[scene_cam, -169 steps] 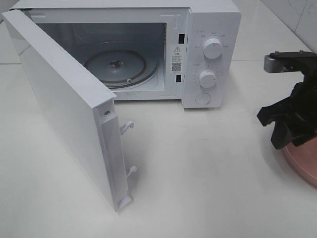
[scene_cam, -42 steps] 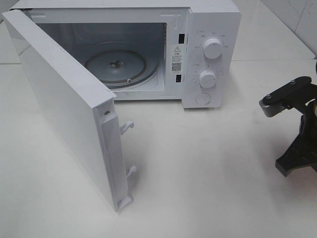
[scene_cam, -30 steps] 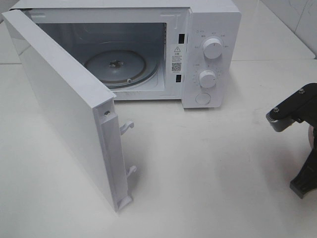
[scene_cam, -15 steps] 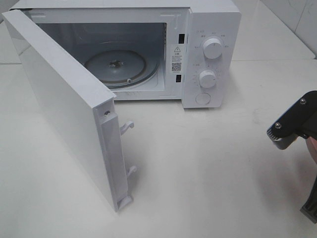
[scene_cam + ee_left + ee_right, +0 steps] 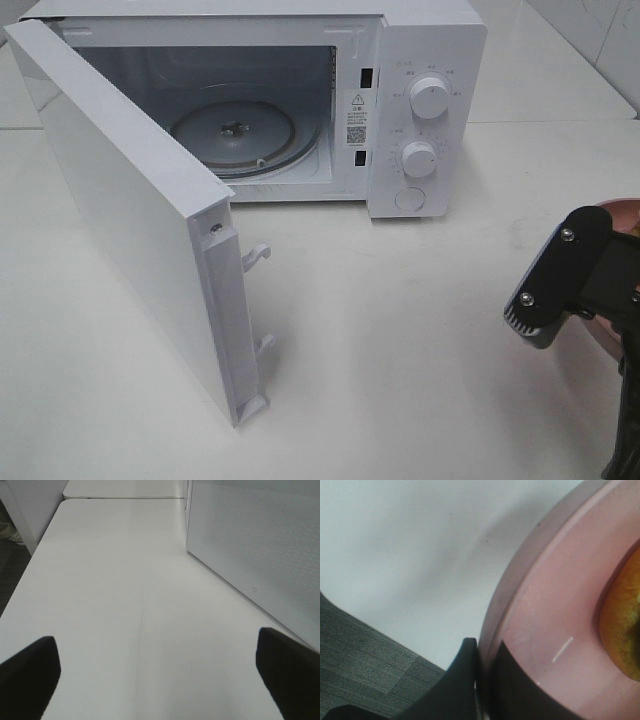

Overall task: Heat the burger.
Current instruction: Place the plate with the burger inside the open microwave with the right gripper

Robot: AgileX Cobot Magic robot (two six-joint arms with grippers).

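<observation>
Swinging back in, well right of the open microwave (image 5: 430, 60), the right gripper (image 5: 482, 652) stays pinched on the rim of the pink plate (image 5: 545, 605) carrying the burger (image 5: 622, 625), so loading looks next, while the left gripper (image 5: 160, 680) idles wide open beside its door (image 5: 260, 545).

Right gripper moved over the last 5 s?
Yes. The right gripper, shut on the plate, has shifted downward in the high view, away from the microwave.
</observation>
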